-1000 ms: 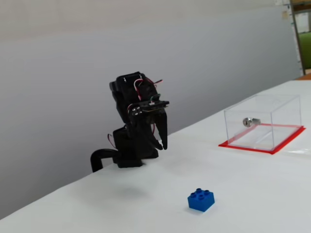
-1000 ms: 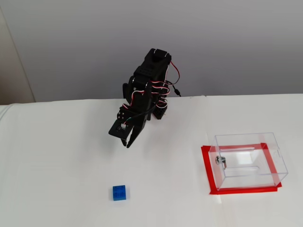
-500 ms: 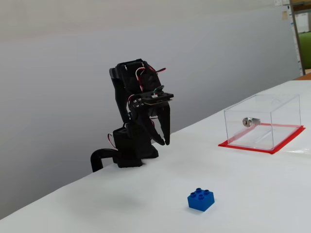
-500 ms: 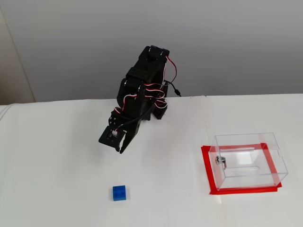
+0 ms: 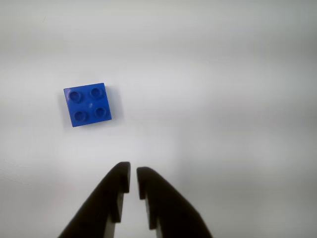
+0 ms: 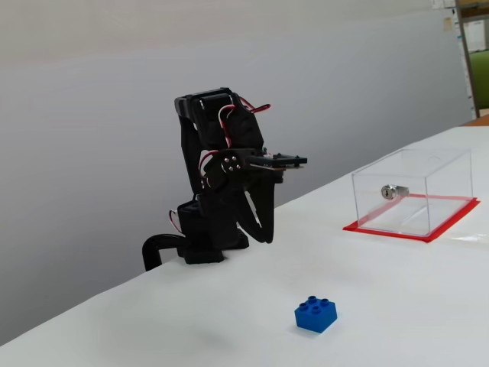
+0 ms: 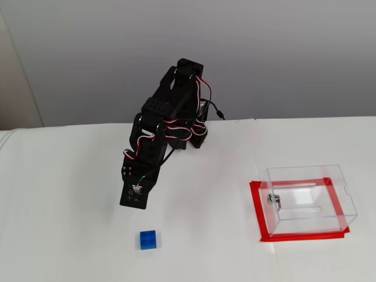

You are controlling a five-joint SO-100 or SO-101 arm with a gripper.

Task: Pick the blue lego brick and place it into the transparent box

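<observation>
The blue lego brick [image 5: 87, 104] lies studs up on the white table, up and to the left of my fingertips in the wrist view. My gripper [image 5: 133, 171] is shut, with only a thin slit between the black fingers and nothing held. In a fixed view the gripper [image 6: 262, 235] points down above the table, behind and left of the brick [image 6: 315, 313]. From above, the wrist hides the fingers and hangs just beyond the brick [image 7: 148, 239]. The transparent box [image 6: 412, 191] on its red base stands far to the right, also seen from above [image 7: 308, 200].
The arm's black base [image 6: 202, 241] is clamped at the table's far edge. A silver lock [image 6: 391, 191] sits in the box's side wall. White tabletop [image 7: 205, 235] stretches between brick and box. A grey wall lies behind.
The arm has reached forward toward the brick, with the wrist tipping so the gripper points straight down. Brick and box have not moved.
</observation>
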